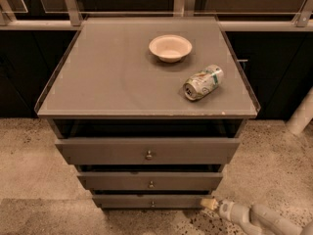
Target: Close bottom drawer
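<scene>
While my hand point(209, 203) sits low near the floor, just beside the right end of the bottom drawer point(146, 200) and below the table's point(98, 82) front right corner, I cannot tell how open it is; nothing visibly held. Risk: an off-centre push could skew and jam the drawer, or I slip past its end. Can point(203, 82) near the right edge: green print, unreadable.

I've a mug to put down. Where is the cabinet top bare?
The left half of the top is bare, up to the bowl; so is the front strip before the can. Bowl and can crowd the right. The gripper is down by the right end of the bottom drawer.
</scene>
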